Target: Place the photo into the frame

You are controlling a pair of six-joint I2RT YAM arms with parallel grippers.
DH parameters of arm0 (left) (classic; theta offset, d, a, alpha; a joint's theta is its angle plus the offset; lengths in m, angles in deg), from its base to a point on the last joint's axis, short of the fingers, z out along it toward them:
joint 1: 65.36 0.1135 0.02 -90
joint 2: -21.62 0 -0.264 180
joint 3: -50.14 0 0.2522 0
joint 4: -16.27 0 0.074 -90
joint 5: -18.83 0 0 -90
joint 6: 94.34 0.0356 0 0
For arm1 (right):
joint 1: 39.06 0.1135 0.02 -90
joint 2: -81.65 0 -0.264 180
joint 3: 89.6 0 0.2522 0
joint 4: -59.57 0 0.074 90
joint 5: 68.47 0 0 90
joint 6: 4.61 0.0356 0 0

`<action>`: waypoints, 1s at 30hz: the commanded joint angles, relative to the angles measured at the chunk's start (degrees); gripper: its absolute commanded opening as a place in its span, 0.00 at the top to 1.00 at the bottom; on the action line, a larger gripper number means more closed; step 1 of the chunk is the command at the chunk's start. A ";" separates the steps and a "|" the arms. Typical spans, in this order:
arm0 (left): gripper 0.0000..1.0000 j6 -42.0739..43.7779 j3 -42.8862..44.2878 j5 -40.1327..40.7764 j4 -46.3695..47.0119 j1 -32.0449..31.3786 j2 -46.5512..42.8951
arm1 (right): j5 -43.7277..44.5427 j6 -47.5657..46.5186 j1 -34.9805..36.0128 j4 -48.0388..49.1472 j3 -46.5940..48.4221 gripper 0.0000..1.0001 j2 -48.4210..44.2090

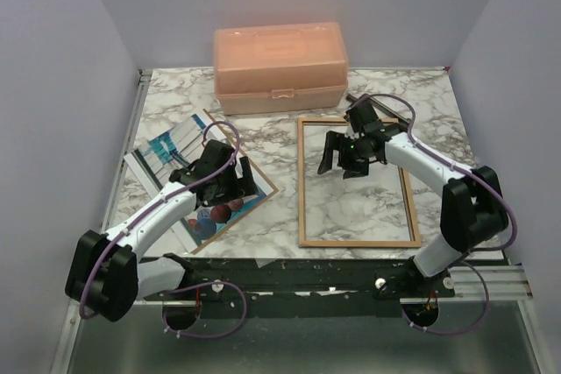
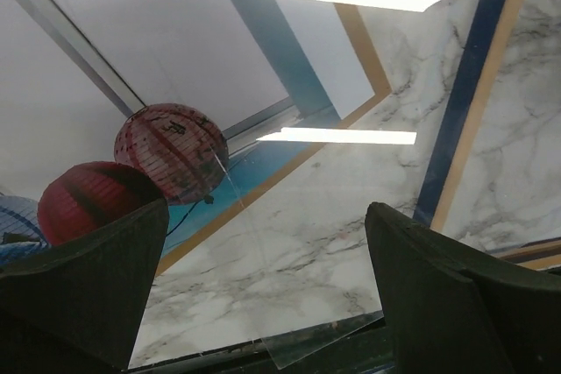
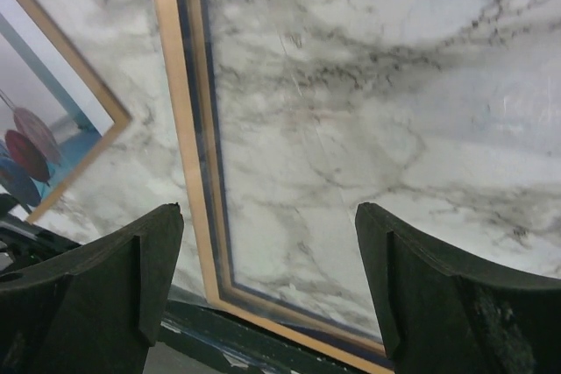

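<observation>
Photo: your shiny picture print with red and blue balloons lies face up on the left side of the white marble table. It sits on a flat brown board, turned at a slant.
Frame: your thin wooden picture frame lies flat on the right side, well apart from the photo. Its tan back faces up, so the photo can drop in from behind. You can see marble through the middle.
Left gripper: your left gripper hangs over the photo's right part. Its black fingers are spread wide with nothing between them. I think it is placed there to pick the photo up by its edge.
Right gripper: your right gripper hangs over the top part of the frame. Its fingers are spread wide too, with nothing held. It may be there to keep the frame steady.
Box: a peach plastic box with a lid sits at the far edge, out of the way.
Watch out: the photo is thin and flat, so it may be hard to grab.
</observation>
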 commanded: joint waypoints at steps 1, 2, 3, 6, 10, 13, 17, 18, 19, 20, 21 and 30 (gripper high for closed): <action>0.04 -1.43 0.22 -2.11 -1.45 1.07 3.15 | -5.33 -2.58 -2.08 2.90 6.54 0.12 6.35; 0.03 -1.60 -0.06 -2.36 -1.29 1.31 3.98 | -5.89 -3.03 -2.39 3.08 7.78 0.12 8.22; 0.04 -1.72 -0.44 -2.53 -0.97 1.51 4.75 | -6.59 -3.48 -2.81 3.22 9.32 0.13 9.96; 0.06 -1.87 -1.19 -3.08 -0.30 2.16 6.60 | -8.52 -5.18 -3.74 3.40 13.12 0.13 15.76; 0.08 -1.98 -1.94 -4.13 0.97 2.70 8.67 | -12.54 -8.05 -4.27 4.33 17.02 0.15 22.79; 0.10 -2.18 -2.60 -4.80 2.90 2.79 9.95 | -17.25 -9.05 -4.25 6.43 17.26 0.19 26.49; 0.13 -2.09 -2.87 -5.76 4.49 2.79 11.89 | -26.55 -7.94 -4.27 11.65 14.35 0.30 27.20; 0.13 -2.08 -2.93 -5.89 4.81 2.79 12.33 | -28.57 -7.22 -4.31 13.36 13.29 0.34 26.81; 0.14 -2.10 -3.02 -5.97 5.18 2.79 12.68 | -30.10 -6.73 -4.25 14.48 12.34 0.37 26.50; 0.14 -2.04 -3.35 -6.33 5.92 2.78 13.09 | -31.65 -6.22 -4.25 15.69 11.63 0.40 26.00; 0.15 -2.16 -3.56 -6.69 6.55 2.79 13.31 | -32.54 -5.79 -4.25 16.47 10.90 0.44 25.58; 0.17 -1.98 -3.58 -7.13 7.02 2.79 13.21 | -32.67 -4.33 -4.25 18.37 4.49 0.82 19.63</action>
